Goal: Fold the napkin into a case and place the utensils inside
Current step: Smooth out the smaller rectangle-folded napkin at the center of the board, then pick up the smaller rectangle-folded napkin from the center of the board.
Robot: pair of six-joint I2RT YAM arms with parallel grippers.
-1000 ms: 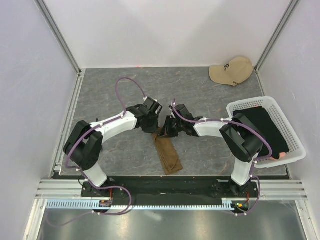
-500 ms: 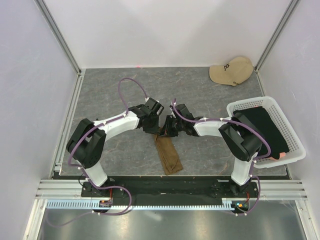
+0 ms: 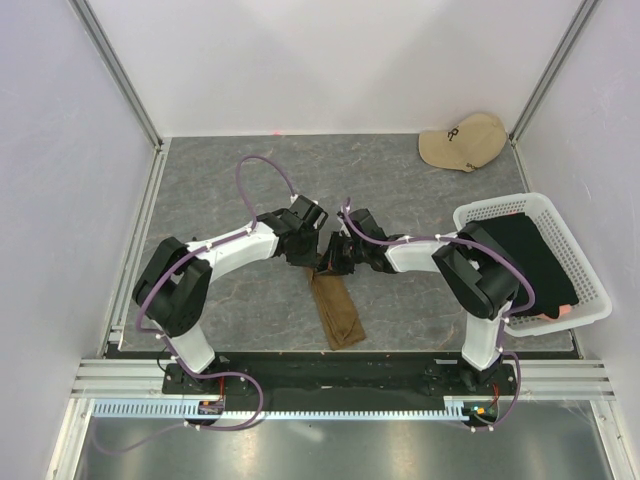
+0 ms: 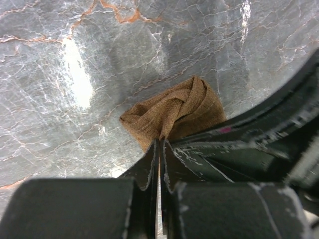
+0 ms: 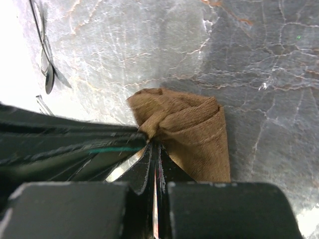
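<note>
My left claw (image 4: 159, 145) is pinched almost closed, with only a thin slit between its fingers. The bunched end of the napkin (image 4: 174, 112) is caught at its tips, and the olive-brown cloth puckers into folds just past them.

My right claw (image 5: 153, 147) is closed just as tightly on the same end of the cloth, from the opposite side. There the fabric gathers into a knot at the fingertips and fans out flat beyond.

From above, the two claws meet nose to nose over the middle of the table (image 3: 400, 180), at the far end of the napkin. The rest of the cloth lies flat as a narrow folded strip. It runs from the claws toward the near edge and slants slightly to my right, between my two arms.

A beige baseball cap (image 3: 462, 140) sits in the far right corner, well apart from the cloth. A white mesh basket (image 3: 592, 300) on the right side holds black fabric (image 3: 535, 255).
</note>
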